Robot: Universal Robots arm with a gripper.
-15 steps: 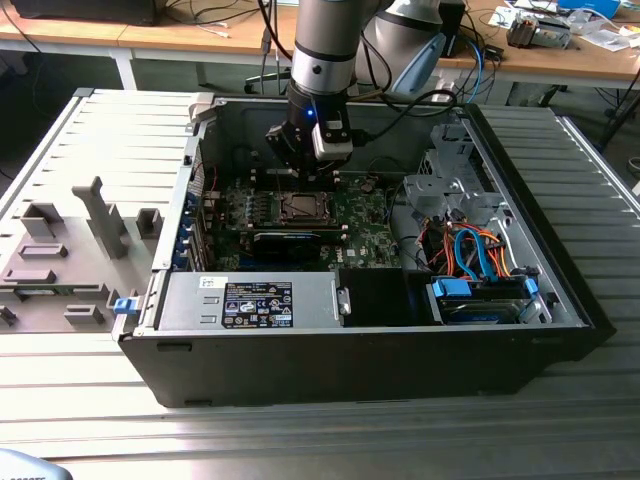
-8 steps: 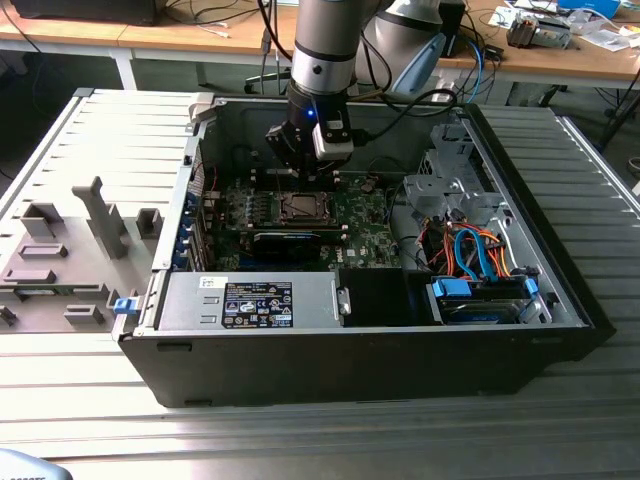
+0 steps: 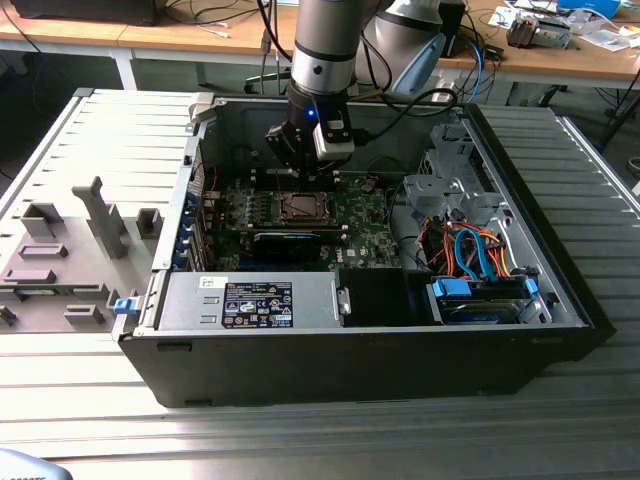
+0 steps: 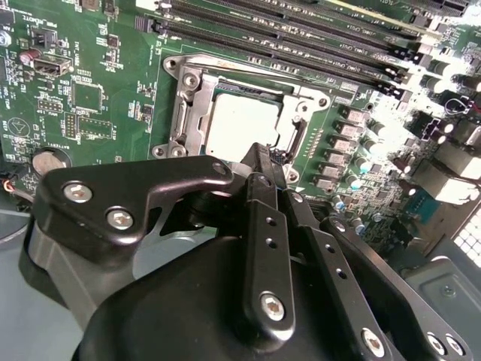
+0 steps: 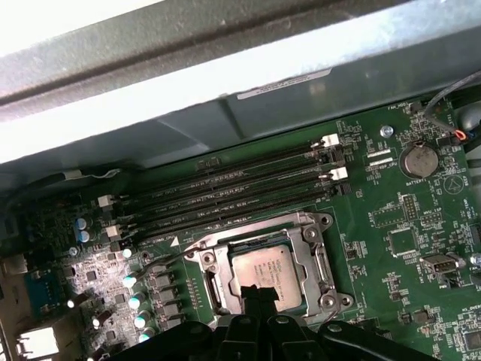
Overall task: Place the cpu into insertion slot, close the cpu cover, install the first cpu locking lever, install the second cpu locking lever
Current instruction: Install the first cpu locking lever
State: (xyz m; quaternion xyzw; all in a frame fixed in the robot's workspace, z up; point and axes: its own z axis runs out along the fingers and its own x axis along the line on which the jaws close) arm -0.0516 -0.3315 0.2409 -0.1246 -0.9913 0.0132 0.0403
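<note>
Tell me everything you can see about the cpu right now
The cpu is a small flat square chip with a dull silver-grey metal top bearing faint print. It lies flat in the insertion slot on the green motherboard, framed by the silvery metal around the socket. The gripper hangs just over one edge of it in both wrist views; whether the tips touch the chip cannot be told.

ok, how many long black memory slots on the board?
More than 4. Four are side by side between the grey metal case wall and the silvery-rimmed square socket: first, second, third, fourth from the wall. More lie on the socket's other side, partly hidden.
</note>
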